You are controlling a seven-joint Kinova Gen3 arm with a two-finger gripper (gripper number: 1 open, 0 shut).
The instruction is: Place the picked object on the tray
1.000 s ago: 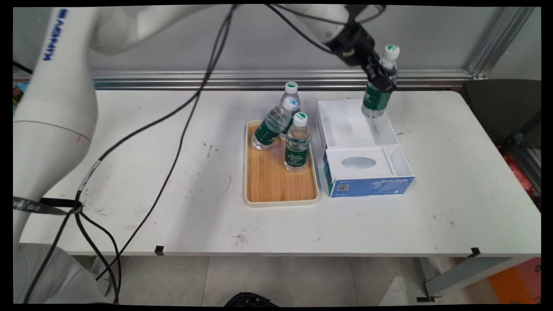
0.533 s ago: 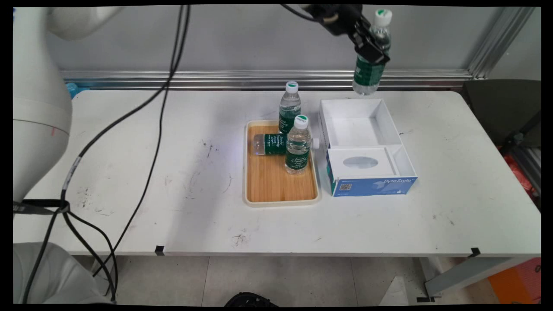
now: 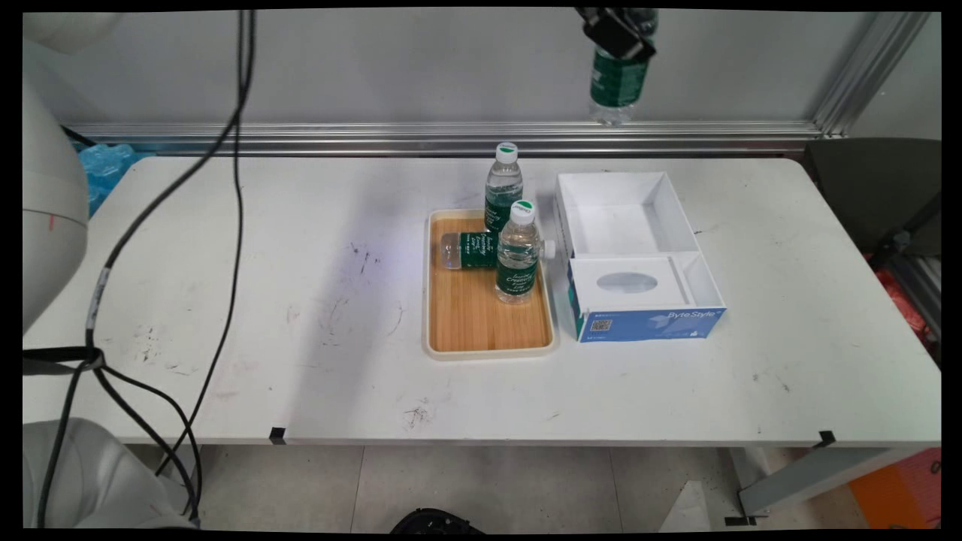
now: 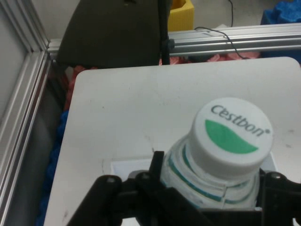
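The held bottle point(image 3: 616, 86) is clear, glossy plastic with a green printed label; its cap point(image 4: 233, 133) is matt white plastic. The gripper point(image 3: 618, 34) is matt black. The table point(image 3: 301, 300) is smooth white, scuffed with dark marks. The tray point(image 3: 488, 315) has a wood-grain floor and cream rim. The box point(image 3: 639, 255) looks like smooth white card with a glossy blue front. The rail point(image 3: 376, 135) at the far edge is brushed metal.

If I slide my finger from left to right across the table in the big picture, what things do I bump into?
Black cables → wooden tray holding bottles → white box. The end effector grips another bottle high above the box.
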